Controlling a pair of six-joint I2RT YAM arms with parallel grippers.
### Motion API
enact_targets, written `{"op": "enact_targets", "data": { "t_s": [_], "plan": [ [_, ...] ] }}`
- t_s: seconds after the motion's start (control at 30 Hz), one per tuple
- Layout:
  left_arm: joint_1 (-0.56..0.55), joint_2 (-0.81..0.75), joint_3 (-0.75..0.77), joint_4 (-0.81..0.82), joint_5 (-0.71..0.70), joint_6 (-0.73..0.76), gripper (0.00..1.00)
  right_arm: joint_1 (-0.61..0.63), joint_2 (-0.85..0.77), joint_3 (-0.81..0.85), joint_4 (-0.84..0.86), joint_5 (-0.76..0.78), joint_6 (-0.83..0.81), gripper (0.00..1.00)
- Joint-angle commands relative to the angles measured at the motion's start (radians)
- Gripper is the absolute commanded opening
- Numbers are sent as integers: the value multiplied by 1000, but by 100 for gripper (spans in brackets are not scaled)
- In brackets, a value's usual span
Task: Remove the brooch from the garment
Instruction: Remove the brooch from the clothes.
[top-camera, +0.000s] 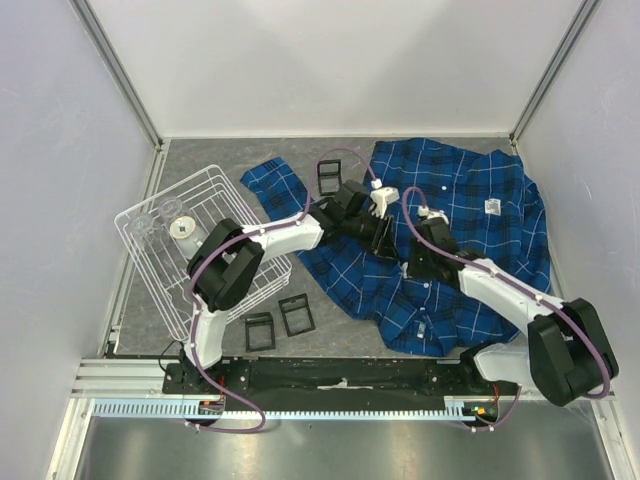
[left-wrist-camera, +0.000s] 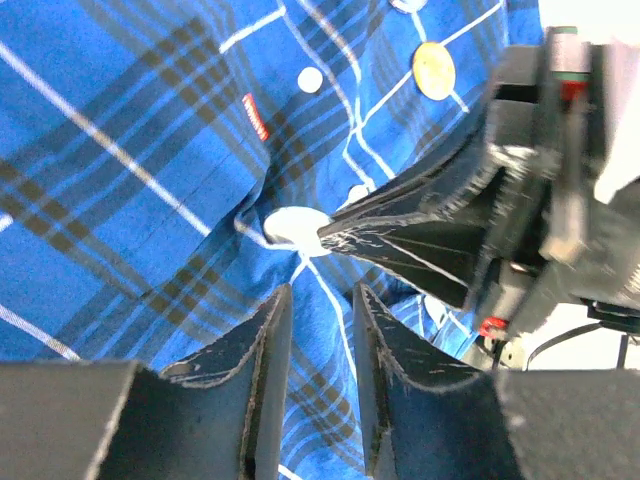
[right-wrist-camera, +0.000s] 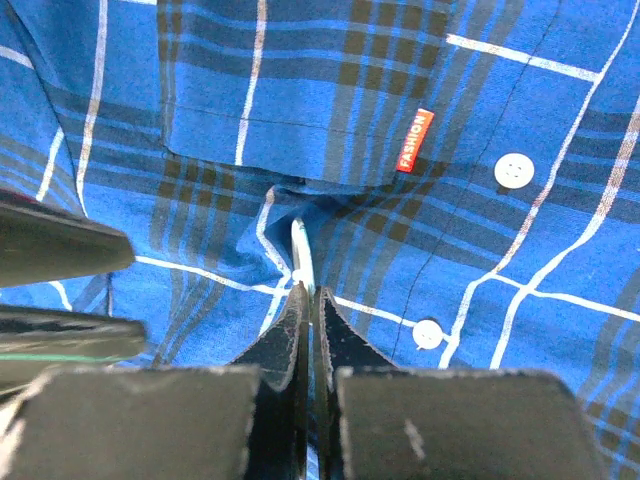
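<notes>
White-and-black left arm (top-camera: 265, 238) stretched right, black two-finger left pincer (left-wrist-camera: 318, 292) jaws slightly apart. Right arm (top-camera: 500, 285) angled left, right pincer (right-wrist-camera: 310, 292) jaws pressed together. Pincers close together.

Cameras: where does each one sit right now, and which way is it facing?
Top external: above and behind the robot, looking down on table, shirt and wire basket; left arm and right arm show.
Left wrist: over the shirt, looking along its open left gripper; right gripper at right, pinching a white disc.
Right wrist: over the shirt, looking past its own shut fingers; left gripper's fingers at left.
Shared: both wrist views show the white disc and red label.
</notes>
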Motion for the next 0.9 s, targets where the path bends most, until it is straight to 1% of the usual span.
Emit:
{"op": "enact_targets", "data": {
  "t_s": [0.0, 0.03, 0.07, 0.17, 0.27, 0.37, 0.47, 0.5, 0.53, 0.6, 0.63, 0.67, 0.7, 0.73, 0.77, 0.8, 0.87],
  "plan": [
    [-1, 39, -77, 65, -22, -111, 37, 128, 73, 139, -230, 317, 37, 0],
    [-1, 56, -88, 92, -34, -128, 37, 144, 108, 157, -262, 351, 55, 0],
    [-1, 62, -96, 100, -43, -131, 37, 174, 117, 177, -290, 384, 72, 0],
    [-1, 89, -106, 103, -86, -124, 38, 208, 121, 185, -367, 474, 123, 0],
    [5, 131, -103, 88, -111, -113, 38, 220, 111, 175, -396, 499, 142, 0],
    [17, 137, -119, 88, -108, -114, 39, 226, 92, 167, -407, 502, 154, 0],
    [16, 97, -148, 100, -87, -116, 42, 230, 26, 173, -428, 519, 174, 0],
    [16, 62, -155, 106, -76, -122, 46, 230, -11, 176, -427, 508, 174, 0],
    [16, 42, -163, 113, -54, -125, 47, 228, -28, 181, -424, 496, 169, 0],
    [16, -8, -185, 114, -33, -131, 51, 228, -80, 181, -387, 415, 132, 0],
    [16, -68, -192, 117, -7, -131, 53, 228, -94, 179, -372, 372, 119, 0],
    [16, -108, -211, 119, 5, -133, 54, 228, -111, 175, -355, 328, 67, 0],
    [16, -143, -221, 119, 18, -130, 57, 228, -146, 165, -312, 219, 39, 0],
    [16, -229, -237, 123, 33, -128, 60, 228, -169, 156, -289, 167, 14, 0],
    [16, -267, -269, 125, 35, -125, 63, 228, -191, 138, -266, 118, -9, 0],
    [17, -306, -286, 120, 35, -119, 70, 227, -239, 130, -220, 55, -50, 0],
    [22, -424, -350, 111, 35, -121, 70, 228, -281, 116, -181, -112, -79, 0]
  ]
}}
